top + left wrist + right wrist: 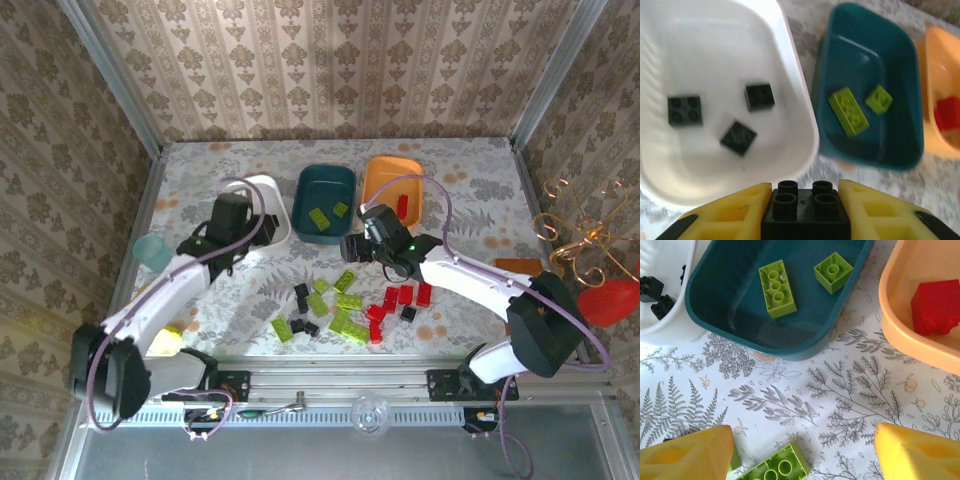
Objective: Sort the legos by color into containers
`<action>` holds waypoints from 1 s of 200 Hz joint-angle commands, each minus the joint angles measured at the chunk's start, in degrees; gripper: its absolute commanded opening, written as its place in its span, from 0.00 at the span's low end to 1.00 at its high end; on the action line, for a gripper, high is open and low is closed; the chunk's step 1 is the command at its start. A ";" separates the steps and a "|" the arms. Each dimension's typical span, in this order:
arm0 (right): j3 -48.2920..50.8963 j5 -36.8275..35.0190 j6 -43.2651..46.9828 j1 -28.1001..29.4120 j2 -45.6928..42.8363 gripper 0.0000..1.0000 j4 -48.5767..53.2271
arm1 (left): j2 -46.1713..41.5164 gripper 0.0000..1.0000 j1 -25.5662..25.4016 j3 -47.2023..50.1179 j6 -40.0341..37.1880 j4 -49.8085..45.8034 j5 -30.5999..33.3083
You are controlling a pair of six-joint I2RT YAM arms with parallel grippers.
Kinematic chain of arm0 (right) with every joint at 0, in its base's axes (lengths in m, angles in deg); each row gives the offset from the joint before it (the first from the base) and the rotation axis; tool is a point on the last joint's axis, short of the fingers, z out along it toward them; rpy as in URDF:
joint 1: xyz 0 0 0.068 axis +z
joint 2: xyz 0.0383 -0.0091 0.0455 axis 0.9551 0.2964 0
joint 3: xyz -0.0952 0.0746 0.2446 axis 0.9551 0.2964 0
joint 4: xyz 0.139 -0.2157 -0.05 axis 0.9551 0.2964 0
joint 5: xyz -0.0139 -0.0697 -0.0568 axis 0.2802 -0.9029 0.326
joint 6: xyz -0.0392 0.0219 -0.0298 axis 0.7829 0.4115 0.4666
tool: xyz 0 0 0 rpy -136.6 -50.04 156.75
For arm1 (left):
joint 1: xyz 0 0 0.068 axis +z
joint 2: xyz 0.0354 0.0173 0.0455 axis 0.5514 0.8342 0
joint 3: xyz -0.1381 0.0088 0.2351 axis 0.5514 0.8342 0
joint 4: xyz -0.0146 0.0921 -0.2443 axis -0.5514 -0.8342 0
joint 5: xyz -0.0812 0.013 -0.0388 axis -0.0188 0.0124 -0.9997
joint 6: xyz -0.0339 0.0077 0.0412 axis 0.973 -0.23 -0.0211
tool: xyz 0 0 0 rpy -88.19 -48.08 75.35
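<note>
Black brick (805,212) clamped in left gripper (806,200), studs up, at near rim of white tray (801,100); tray lies straight ahead, three black legos (746,136) inside. Right gripper (802,442) spread over lime plate (776,469), its long axis slanting across gap; teal tray (740,335) ahead.

I find no writing, label, brand, number or sign that I can read. The studs of the black brick (805,212) held in my left gripper (805,194), just left of the dark teal tray (900,150), are too blurred for lettering. The lime-green bricks (777,288) inside that tray show nothing legible.
</note>
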 commanded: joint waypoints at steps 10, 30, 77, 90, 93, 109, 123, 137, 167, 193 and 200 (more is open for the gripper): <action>3.07 -0.62 -2.65 -0.19 -4.81 0.76 2.21 | 10.95 0.35 5.48 -4.71 -4.44 1.42 -3.33; 5.17 -0.55 -3.44 -0.19 -7.73 0.76 3.62 | 17.79 0.36 6.96 -9.24 -5.28 1.29 -3.65; 8.87 -0.66 -6.06 -0.20 -13.80 0.76 8.13 | 25.83 0.54 9.06 -15.40 -3.98 2.04 -6.34; 9.51 -0.51 -7.12 -0.19 -14.31 0.77 9.24 | 24.52 0.63 8.84 -15.28 -3.45 2.93 -7.09; 9.69 -0.41 -7.37 -0.19 -14.46 0.77 9.37 | 24.09 0.65 8.76 -15.26 -3.37 3.04 -7.27; 10.19 -0.37 -8.71 -0.20 -14.31 0.77 10.29 | 21.14 0.72 8.46 -14.72 -2.79 3.74 -8.57; 10.43 -0.98 -10.73 -0.23 -14.05 0.77 11.68 | 17.19 0.76 7.60 -13.37 -2.30 4.81 -9.46; 10.71 -1.67 -12.99 -0.19 -14.05 0.77 13.58 | 12.53 0.78 5.76 -11.14 -2.26 5.69 -9.50; 11.66 -5.63 -15.70 -0.32 -15.11 0.76 18.94 | 1.51 0.87 0.23 -3.27 -1.56 7.74 -7.64; 12.75 -10.01 -17.13 -1.11 -17.89 0.76 24.14 | -7.60 1.00 -4.24 6.11 1.06 11.13 -6.75; 13.30 -10.28 -17.50 -2.02 -18.69 0.76 24.79 | -9.68 1.00 -4.92 8.36 1.69 11.65 -6.52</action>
